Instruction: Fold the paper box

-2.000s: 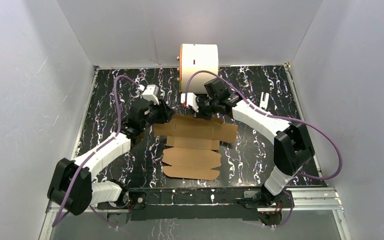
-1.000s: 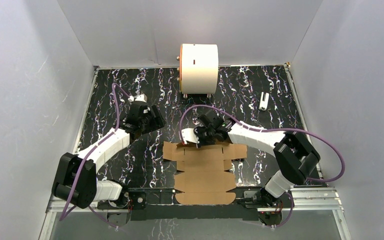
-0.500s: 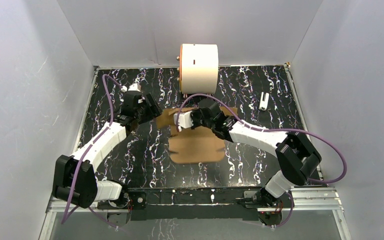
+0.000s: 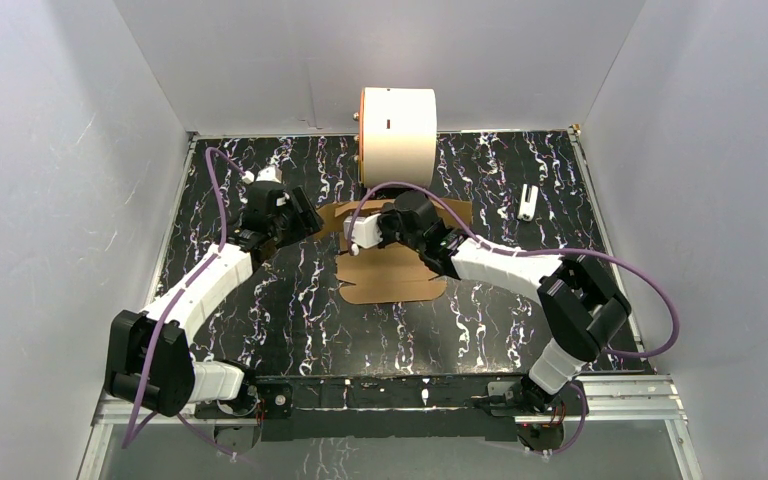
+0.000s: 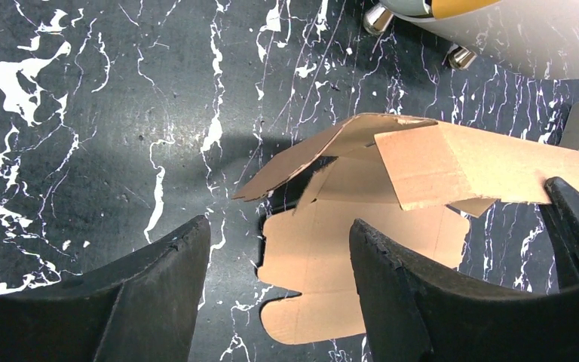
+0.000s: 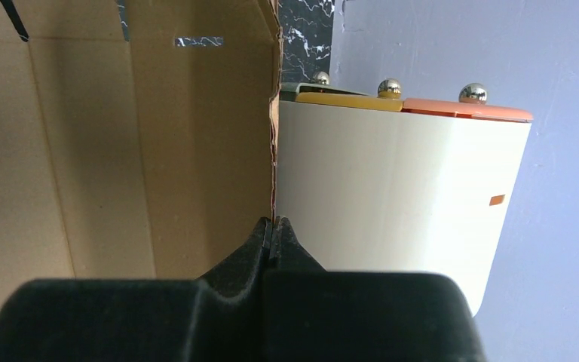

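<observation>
Right fingers (image 6: 249,260) pinch the paper box (image 4: 390,285) at its far edge — flaps raised off the worktop (image 4: 260,320). Left fingers (image 5: 162,279) spread, just left of the box — not touching it.

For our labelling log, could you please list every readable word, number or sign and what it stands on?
No text can be read.
The paper box is plain brown, unprinted.
The white cylinder bears only a small dark mark and a small orange rectangle, no letters.
The small white object at the far right is too small to tell.
</observation>
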Controlling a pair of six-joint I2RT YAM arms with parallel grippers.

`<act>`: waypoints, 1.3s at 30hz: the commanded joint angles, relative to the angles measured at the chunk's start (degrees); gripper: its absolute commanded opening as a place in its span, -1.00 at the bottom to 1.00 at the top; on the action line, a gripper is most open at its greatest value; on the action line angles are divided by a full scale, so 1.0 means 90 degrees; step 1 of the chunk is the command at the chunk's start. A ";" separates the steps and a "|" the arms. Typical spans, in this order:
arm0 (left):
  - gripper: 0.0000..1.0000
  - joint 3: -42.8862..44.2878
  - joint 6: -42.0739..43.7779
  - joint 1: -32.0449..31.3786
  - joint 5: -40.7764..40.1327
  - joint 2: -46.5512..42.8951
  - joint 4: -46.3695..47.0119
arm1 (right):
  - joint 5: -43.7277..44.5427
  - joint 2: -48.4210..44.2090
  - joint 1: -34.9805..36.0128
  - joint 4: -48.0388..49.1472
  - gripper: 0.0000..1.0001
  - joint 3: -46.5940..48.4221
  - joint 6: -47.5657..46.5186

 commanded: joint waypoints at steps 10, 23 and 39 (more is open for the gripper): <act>0.26 -0.0176 -0.0093 0.0081 0.0148 -0.0112 0.0194 | -0.0292 -0.0295 0.0002 0.0294 -1.00 -0.0649 0.0657; 0.30 -0.0123 -0.0017 0.0087 0.0500 0.0279 0.0392 | -0.0132 -0.1048 0.0056 0.1209 -1.00 -0.1519 0.0624; 0.32 -0.0127 0.0288 0.0081 0.0552 0.0138 0.0696 | 0.0125 -0.0980 0.0447 0.2380 -1.00 -0.2204 0.0326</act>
